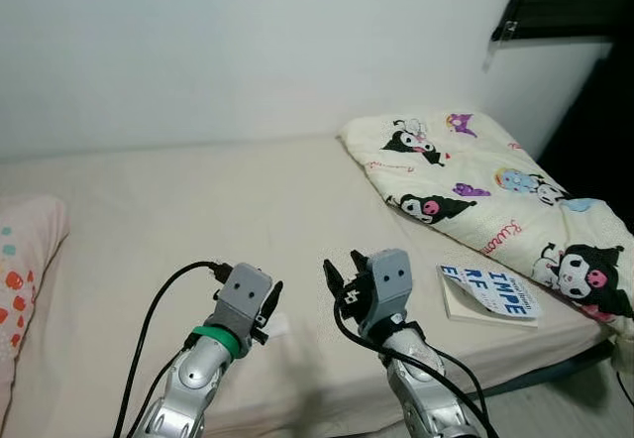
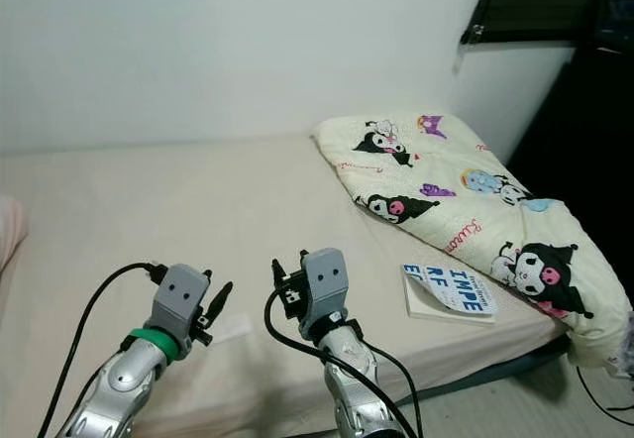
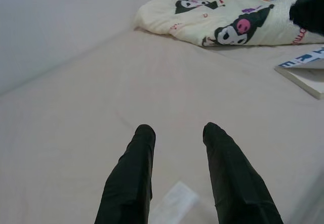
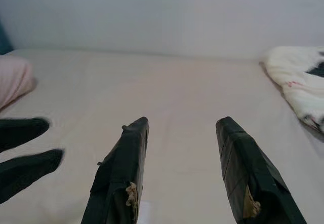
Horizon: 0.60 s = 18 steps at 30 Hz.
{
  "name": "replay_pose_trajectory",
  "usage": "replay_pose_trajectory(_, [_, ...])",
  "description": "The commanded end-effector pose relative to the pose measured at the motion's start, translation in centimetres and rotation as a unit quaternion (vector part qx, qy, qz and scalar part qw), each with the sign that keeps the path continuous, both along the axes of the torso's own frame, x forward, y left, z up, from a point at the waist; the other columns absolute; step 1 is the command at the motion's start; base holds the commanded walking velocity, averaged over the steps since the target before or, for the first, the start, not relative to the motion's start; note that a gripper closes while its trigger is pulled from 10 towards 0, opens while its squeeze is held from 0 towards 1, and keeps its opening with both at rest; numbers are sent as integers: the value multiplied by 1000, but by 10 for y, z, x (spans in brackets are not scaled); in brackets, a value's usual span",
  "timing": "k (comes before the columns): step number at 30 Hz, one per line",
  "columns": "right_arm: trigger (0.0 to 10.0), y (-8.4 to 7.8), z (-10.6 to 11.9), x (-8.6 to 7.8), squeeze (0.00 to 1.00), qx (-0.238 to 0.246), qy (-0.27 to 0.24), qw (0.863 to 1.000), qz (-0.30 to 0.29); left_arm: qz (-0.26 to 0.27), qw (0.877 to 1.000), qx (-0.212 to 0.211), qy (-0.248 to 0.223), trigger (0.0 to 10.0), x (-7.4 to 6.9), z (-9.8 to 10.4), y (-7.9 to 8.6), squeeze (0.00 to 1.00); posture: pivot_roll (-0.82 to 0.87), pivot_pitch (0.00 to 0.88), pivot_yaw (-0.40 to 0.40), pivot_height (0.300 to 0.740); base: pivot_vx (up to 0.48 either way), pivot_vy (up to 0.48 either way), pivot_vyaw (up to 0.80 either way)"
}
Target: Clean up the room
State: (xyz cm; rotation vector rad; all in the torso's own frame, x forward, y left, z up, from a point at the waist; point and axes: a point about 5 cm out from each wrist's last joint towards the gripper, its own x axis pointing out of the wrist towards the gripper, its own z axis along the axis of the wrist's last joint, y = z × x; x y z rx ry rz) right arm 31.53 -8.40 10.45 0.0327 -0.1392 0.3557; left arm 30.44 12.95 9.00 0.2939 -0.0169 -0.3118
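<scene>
Small flat white scrap of paper (image 3: 174,202) on the beige bed sheet (image 1: 178,220), beneath and between the released left pincer (image 3: 176,138), long axis roughly along the fingers. Left arm nearer, stretched well above it. Right pincer (image 4: 182,127) alongside, likewise released, empty.

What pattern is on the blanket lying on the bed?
The blanket is cream with black-and-pink cartoon characters, clearest in the left eye view.
</scene>
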Motion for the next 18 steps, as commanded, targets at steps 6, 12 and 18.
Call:
replay_pose_trajectory(6, [10000,-9,-4,1,0,12,15,1000,-21,-3,1000,12,25,10000,-6,-13,2,0,-104,55,39,705,0,0,0])
replay_pose_trajectory(12, [10000,-11,-4,1,0,12,15,1000,-21,-2,1000,13,26,10000,-6,-13,2,0,-105,56,38,680,0,0,0])
replay_pose_trajectory(18, [10000,-10,-3,1,0,13,16,1000,-20,-2,1000,15,27,10000,-7,-14,3,0,-103,56,41,650,0,0,0])
